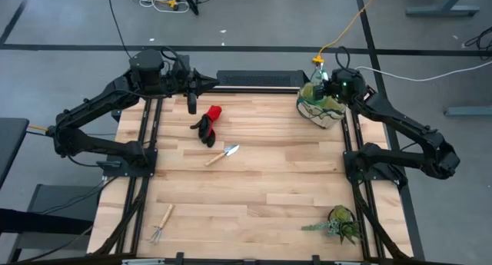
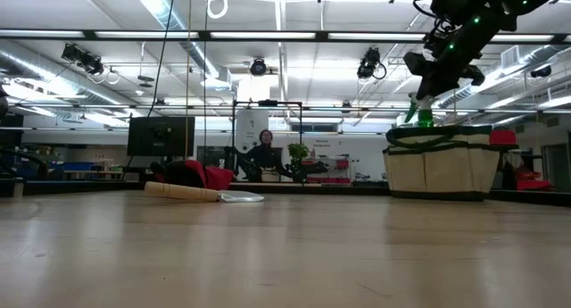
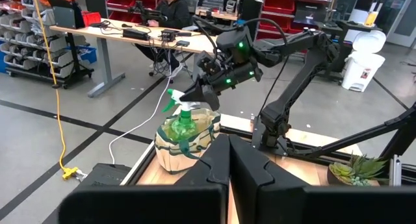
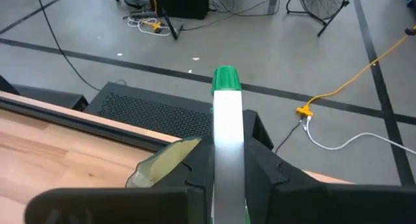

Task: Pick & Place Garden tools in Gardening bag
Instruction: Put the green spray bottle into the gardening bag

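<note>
One trowel (image 1: 224,154), one rake (image 1: 161,225); right gripper (image 1: 326,82) grasps green sprayer (image 3: 181,111), left gripper (image 1: 191,104) clenched.

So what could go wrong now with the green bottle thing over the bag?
The right gripper holds the green spray bottle by its top, right over the gardening bag. The bottle could slip, or tip out if let go crooked. The bag sits at the table's far corner, so a hard push might nudge it off. The gloves, trowel and rake are not packed yet.
</note>
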You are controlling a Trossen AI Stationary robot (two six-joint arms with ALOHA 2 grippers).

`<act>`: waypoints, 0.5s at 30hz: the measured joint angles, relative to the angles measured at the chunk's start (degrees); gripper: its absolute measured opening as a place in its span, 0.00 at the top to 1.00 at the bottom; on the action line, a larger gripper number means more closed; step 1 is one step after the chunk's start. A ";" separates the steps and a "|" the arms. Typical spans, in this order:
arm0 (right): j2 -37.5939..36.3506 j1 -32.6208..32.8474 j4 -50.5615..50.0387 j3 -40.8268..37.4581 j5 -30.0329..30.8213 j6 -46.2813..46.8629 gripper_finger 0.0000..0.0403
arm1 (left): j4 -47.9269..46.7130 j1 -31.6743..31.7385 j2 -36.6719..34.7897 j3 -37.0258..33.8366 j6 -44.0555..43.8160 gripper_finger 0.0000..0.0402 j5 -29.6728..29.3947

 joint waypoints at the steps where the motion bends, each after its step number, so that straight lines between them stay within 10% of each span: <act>1: 0.08 0.00 0.23 0.00 -0.44 -0.91 0.86 | 0.00 0.02 0.00 0.00 0.02 0.97 0.00; 15: 4.38 0.02 1.46 0.02 -8.78 -10.68 0.86 | 0.00 0.02 0.00 0.00 0.00 0.98 0.00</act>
